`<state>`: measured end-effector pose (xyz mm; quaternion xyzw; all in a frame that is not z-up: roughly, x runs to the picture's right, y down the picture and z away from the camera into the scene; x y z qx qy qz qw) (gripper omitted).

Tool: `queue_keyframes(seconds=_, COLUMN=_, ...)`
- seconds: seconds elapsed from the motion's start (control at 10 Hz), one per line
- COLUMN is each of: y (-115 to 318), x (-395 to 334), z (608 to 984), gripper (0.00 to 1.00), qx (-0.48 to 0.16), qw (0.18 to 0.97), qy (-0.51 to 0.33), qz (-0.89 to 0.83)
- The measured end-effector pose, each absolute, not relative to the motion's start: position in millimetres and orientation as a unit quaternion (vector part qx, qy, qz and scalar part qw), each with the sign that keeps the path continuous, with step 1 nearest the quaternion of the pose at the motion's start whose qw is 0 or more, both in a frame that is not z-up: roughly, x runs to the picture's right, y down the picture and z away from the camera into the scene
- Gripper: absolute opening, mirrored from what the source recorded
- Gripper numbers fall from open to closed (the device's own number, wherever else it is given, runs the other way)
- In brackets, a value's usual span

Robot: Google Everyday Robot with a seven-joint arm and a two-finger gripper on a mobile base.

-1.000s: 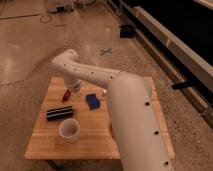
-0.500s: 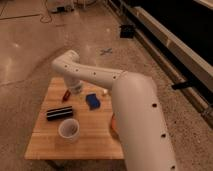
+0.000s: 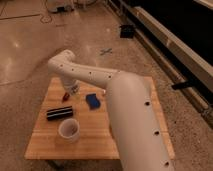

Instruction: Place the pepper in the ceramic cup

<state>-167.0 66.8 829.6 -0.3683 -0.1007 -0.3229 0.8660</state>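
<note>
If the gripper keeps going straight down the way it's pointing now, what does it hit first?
Most likely the pepper, lying on the table just below the gripper at the far left corner. Depth is unclear; it could land on bare wood beside it.

The white arm (image 3: 125, 100) sweeps from five o'clock up to an elbow at ten o'clock, then bends down; its pincer (image 3: 71, 89) hangs low there.

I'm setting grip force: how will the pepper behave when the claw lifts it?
The pepper looks small and slim, so probably light. Its tapered shape may let it slip or pivot between fingers. Lying flat on the table, it could roll if nudged. The claw sits right at it, far from the cup.
</note>
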Motion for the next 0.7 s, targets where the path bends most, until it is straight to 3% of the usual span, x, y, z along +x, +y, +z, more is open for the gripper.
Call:
queue_keyframes(seconds=0.2, y=69, x=-169, z=840, gripper=0.48, qx=-0.357, qw=0.864, qy=-0.108, qz=-0.337)
queue_keyframes(seconds=0.3, y=68, x=-167, z=834, gripper=0.36, qx=-0.359, qw=0.858, qy=-0.109, qz=-0.350)
queue_keyframes(seconds=0.4, y=63, x=-165, z=826, gripper=0.31, qx=-0.366, qw=0.857, qy=-0.109, qz=-0.345)
queue_keyframes(seconds=0.7, y=58, x=-176, z=822, gripper=0.31, qx=-0.366, qw=0.858, qy=-0.110, qz=-0.343)
